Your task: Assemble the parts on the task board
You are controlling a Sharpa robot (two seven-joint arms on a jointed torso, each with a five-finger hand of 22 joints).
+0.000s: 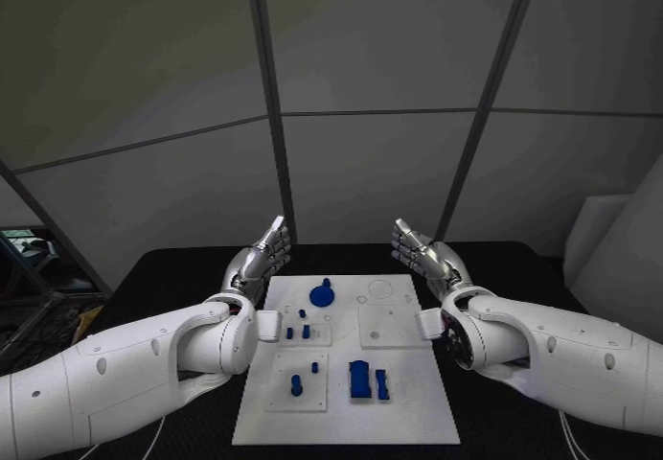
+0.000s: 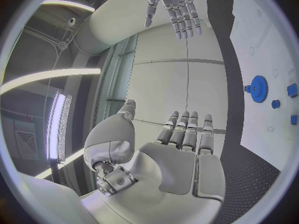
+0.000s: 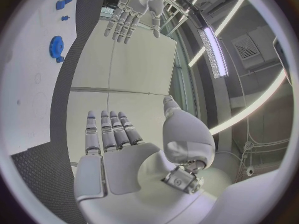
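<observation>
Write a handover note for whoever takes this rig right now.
Left hand: open, holding nothing, raised beside the board's far left corner.
Right hand: open, holding nothing, raised beside the far right corner.
Board: flat in the middle of the table. Blue gear lies near its far edge; small blue pieces sit mid-left, larger blue blocks nearer the robot.
Done: nothing picked up as far as shown.
Left: assembly of the parts.

task board (image 1: 415,422): i can read no text, label or number on it.
parts (image 1: 359,378): i see no markings on them.
hands and arms: no brand or sign i can make out.
</observation>
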